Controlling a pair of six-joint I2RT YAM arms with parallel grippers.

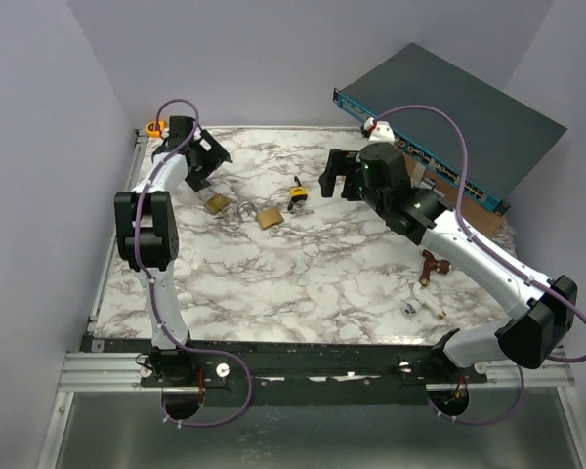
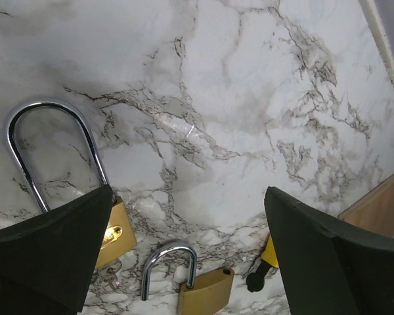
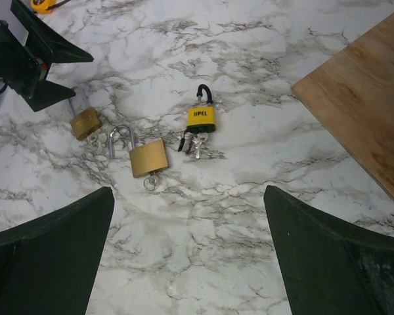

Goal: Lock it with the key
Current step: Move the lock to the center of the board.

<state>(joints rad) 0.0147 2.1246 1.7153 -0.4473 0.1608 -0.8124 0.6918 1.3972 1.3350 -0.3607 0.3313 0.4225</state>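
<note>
Top view: the brass padlock [image 1: 217,203], middle padlock [image 1: 270,217] and yellow padlock [image 1: 298,194] lie in a row near the bench's [image 1: 303,283] far edge, with bare marble nearer the arms. The left gripper [image 1: 207,164] hangs open over the brass one, and the right gripper [image 1: 337,179], also open, faces the yellow one.

Left wrist: the shackle [image 2: 52,141] sits beside the left finger, ready for a grasp.

Right wrist: the keys [image 3: 194,146] seem to be seated in the yellow padlock, and a wooden board [image 3: 361,85] crowds the right edge.

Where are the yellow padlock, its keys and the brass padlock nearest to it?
yellow padlock [image 3: 201,118], right wrist view, on its yellow body.
keys [image 3: 195,144], right wrist view, on the bunch below the yellow padlock.
brass padlock [image 3: 148,158], right wrist view, on its brass body.
</note>
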